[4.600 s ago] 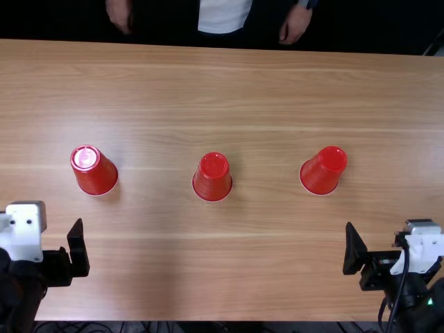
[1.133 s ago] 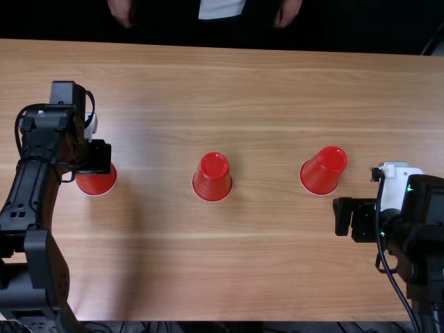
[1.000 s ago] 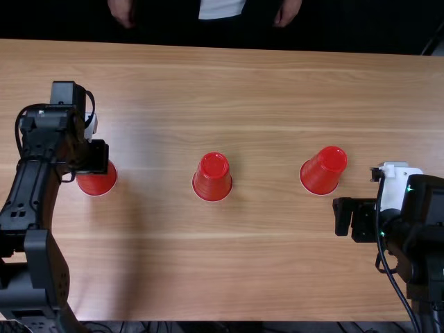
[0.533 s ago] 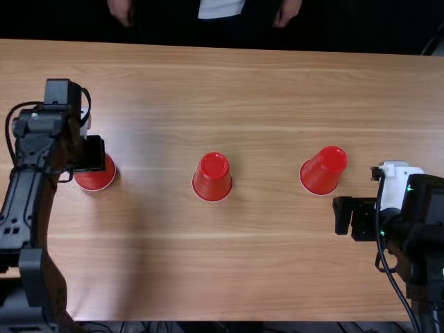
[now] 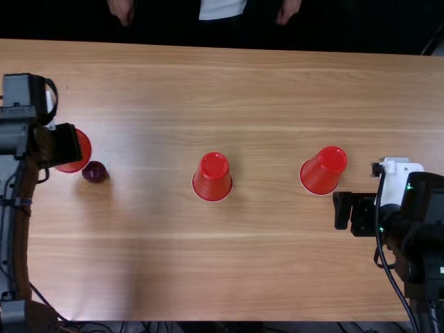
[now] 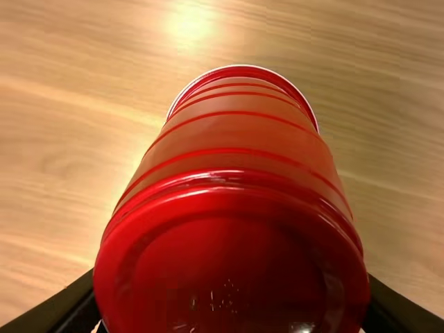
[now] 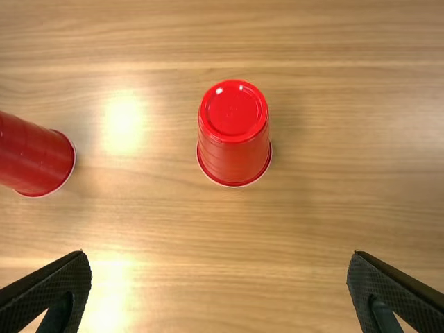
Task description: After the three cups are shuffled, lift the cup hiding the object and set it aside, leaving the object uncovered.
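**Cup lifted, object exposed: set-aside is next**

You're at the carry step. The left end effector (image 5: 67, 143) is clamped on the held cup (image 6: 232, 208), one finger on each side of its wall, close to the tabletop's (image 5: 229, 90) left edge. The object (image 5: 94, 171), a small dark purple lump, lies uncovered just beside the cup's rim on the near side. I judge the reveal done and the put-down not yet done.

Cup pose: base faces the wrist camera and the mouth points down at the tabletop. The long axis runs from wrist to tabletop, close to vertical. I can't tell the exact tilt or how far the rim is off the wood.

For the next move, shift the cup sideways away from the object, keeping the rim from clipping it. Lower it mouth-down onto bare wood by the left edge, then release and back off.

The right end effector (image 5: 340, 211) sits near the right edge, fingers spread wide and holding nothing. The middle cup (image 5: 212, 177) and right cup (image 5: 323, 170) stand mouth-down, well apart.
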Controlling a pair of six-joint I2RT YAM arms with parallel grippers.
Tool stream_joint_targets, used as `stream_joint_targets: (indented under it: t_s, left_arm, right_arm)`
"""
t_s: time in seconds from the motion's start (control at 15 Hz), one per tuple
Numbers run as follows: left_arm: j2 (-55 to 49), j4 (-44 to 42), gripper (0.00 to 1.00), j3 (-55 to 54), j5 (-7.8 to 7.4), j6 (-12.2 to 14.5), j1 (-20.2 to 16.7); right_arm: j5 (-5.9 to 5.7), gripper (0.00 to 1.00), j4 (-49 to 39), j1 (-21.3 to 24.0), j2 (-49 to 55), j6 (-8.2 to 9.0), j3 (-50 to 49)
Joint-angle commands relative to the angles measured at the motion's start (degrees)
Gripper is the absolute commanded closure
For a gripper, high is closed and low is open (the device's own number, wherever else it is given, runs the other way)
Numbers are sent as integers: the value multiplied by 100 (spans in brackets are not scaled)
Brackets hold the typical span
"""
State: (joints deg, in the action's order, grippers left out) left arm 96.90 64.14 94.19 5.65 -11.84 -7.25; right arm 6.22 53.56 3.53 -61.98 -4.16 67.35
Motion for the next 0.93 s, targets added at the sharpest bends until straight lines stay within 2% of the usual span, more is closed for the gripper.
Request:
stream_joint_targets:
  t_s: [0.0,0.13,0.27,0.33,0.53,0.6,0.67,0.73,0.8,0.87]
  left_arm:
    - [-57,-1,88,117,142,-93,-207]
    - [13,-12,85,29,184,-72,-453]
    - [180,-54,71,-147,542,-72,-523]
    - [259,-65,70,-217,648,-72,-532]
    - [531,-96,68,-428,658,-72,-655]
    - [654,-96,63,-437,658,-82,-664]
    - [778,-96,51,-437,658,-93,-734]
    - [901,-86,29,-437,637,-93,-805]
    - [988,-44,3,-437,627,-93,-822]
    - [1024,-12,0,-437,616,-93,-822]
  right_arm:
    - [-21,0,-24,-1,-25,37,-117]
    - [-21,0,-24,-1,-25,37,-152]
    - [-21,0,-24,-1,-16,37,-161]
    - [-21,0,-24,-1,-25,26,-161]
    - [-21,0,-24,-1,-34,26,-152]
    - [-21,0,-24,-1,-34,26,-152]
    - [-21,0,-24,-1,-34,26,-152]
    - [-31,0,-24,-1,-34,16,-152]
    - [-31,0,-24,-1,-34,16,-152]
    - [-31,0,-24,-1,-34,16,-152]
